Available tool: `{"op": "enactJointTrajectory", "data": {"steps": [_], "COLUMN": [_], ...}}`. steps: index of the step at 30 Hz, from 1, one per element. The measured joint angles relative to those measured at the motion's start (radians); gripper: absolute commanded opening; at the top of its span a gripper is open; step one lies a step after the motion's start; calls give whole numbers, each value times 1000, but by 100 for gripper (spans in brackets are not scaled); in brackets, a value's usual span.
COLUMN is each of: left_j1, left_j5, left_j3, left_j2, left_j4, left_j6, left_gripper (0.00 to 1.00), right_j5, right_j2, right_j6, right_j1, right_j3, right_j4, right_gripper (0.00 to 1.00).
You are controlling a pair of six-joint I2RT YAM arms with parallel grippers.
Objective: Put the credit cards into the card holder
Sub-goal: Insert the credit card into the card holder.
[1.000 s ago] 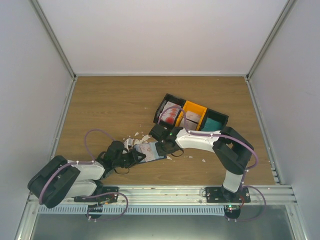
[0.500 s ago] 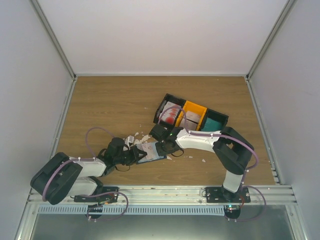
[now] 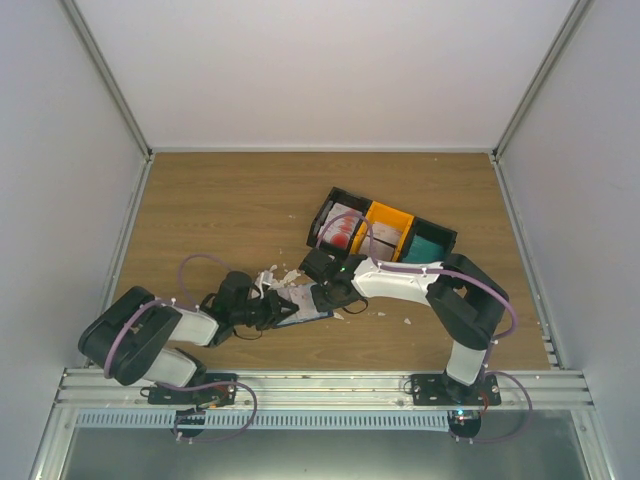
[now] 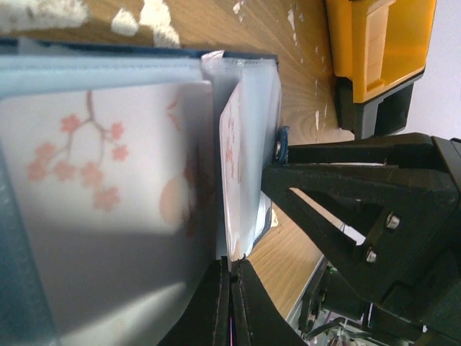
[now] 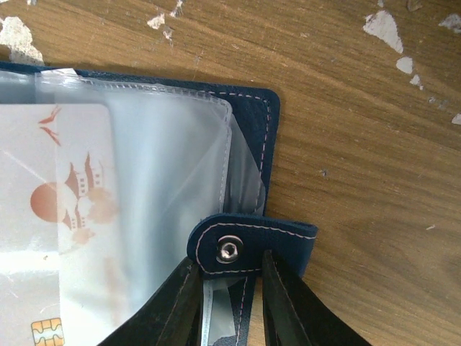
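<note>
Step in hand, as I judge it: sliding a credit card (image 4: 232, 155) into a clear sleeve of the card holder (image 3: 303, 302). The holder lies open on the desk (image 3: 220, 220) between the two arms, well short of the tray boxes (image 3: 380, 232).

The left end effector (image 4: 230, 277) has its jaws together, pinched on the card's near edge. The card stands tilted on edge and looks partly in among the sleeves.

The right end effector (image 5: 230, 265) is at the holder's snap tab (image 5: 229, 249), with its fingers a little apart on either side of it. I can't tell whether it squeezes the tab or only pins it.

Another card (image 5: 68, 209) already sits in a sleeve.

To do this well:
- Lay the card flatter and square it to the sleeve mouth.
- Push straight and slowly along the sleeve.
- Have the right side brace the holder against the push.

Likely trouble is a corner catching the sleeve lip, the plastic buckling, or the holder skidding. The white patches just beside the holder are worn spots in the desk top.
</note>
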Motion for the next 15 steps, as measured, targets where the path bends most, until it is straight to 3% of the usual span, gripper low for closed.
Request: {"op": "enactJointTrajectory", "data": {"steps": [15], "left_j1": [-12], "left_j5": [-24], "left_j3": [-24], "left_j2": [-32], "left_j4": [-13], "left_j6": [-64], "left_gripper": [0], "right_j5": [-2], "right_j2": [-4], "right_j6": [15], "right_j1": [0], "right_j3": [-7], "right_j4": [8], "right_gripper": [24]}}
